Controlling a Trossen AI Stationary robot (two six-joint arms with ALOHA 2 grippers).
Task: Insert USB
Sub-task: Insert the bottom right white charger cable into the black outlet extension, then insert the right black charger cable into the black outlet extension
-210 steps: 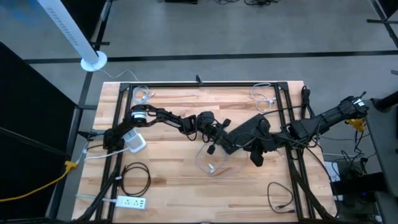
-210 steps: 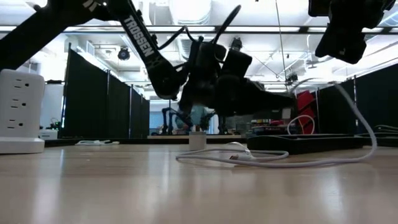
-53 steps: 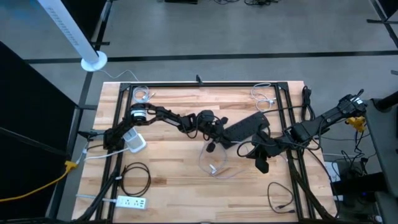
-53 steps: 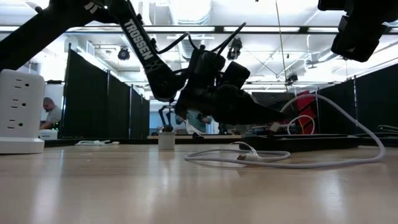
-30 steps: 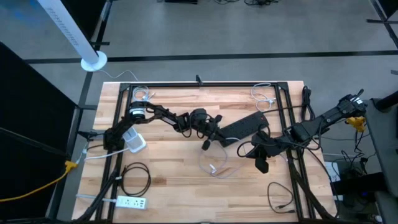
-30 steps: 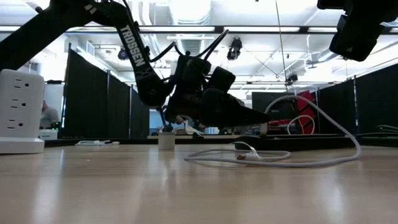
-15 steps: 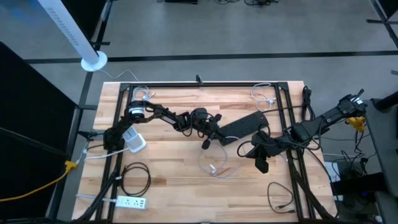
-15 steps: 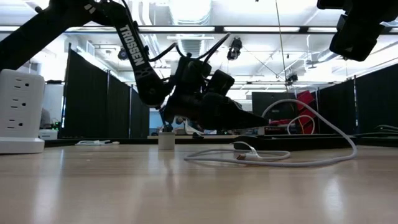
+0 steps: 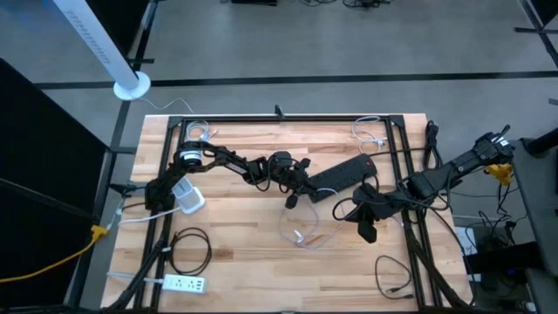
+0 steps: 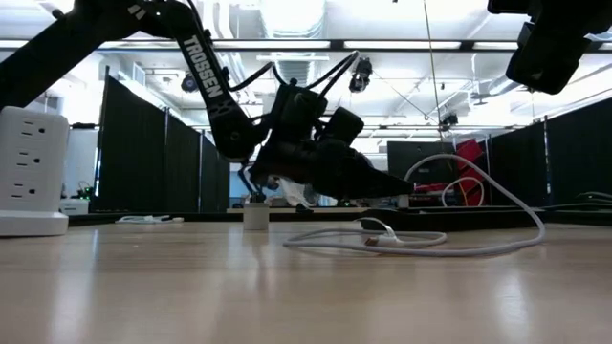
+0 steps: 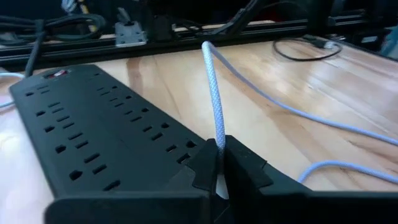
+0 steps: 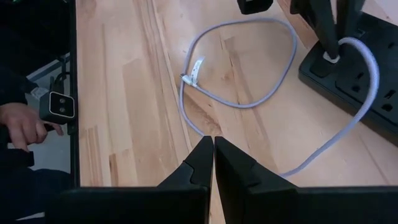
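Observation:
A black power strip [image 9: 347, 173] [image 11: 93, 137] lies slantwise at the table's middle. My left gripper [image 9: 312, 188] [image 11: 217, 163] is at its near-left end, shut on a white braided USB cable [image 12: 242, 106]. The cable arches up [image 10: 449, 158] and loops over the wood, its free connector [image 12: 196, 68] lying flat. In the right wrist view a white plug [image 12: 329, 57] sits on the strip between the left fingers [image 12: 326, 31]. My right gripper [image 9: 366, 231] [image 12: 213, 155] hangs shut above the table, right of the loop, touching nothing. My left gripper pinches the cable's plug end [image 11: 216, 140] between its two fingers. They come in low and slanting from the table's left. The plug itself is hidden behind the fingertips in the wrist view. The cable rises from between the fingers, then curves slack down onto the table.
A small white cube [image 9: 290, 202] [image 10: 255, 215] stands near the left gripper. A white outlet block [image 9: 187, 199], a white power strip [image 9: 179, 283], black cable coils [image 9: 187, 249] [image 9: 392, 275] and white cables at the far edge [image 9: 370, 133] lie around. A person's hand [image 12: 18, 127] shows beyond the table.
My left gripper has moved sideways and down to the strip's end. The cable's arch has sunk slightly and its far leg has drawn a little closer to the gripper.

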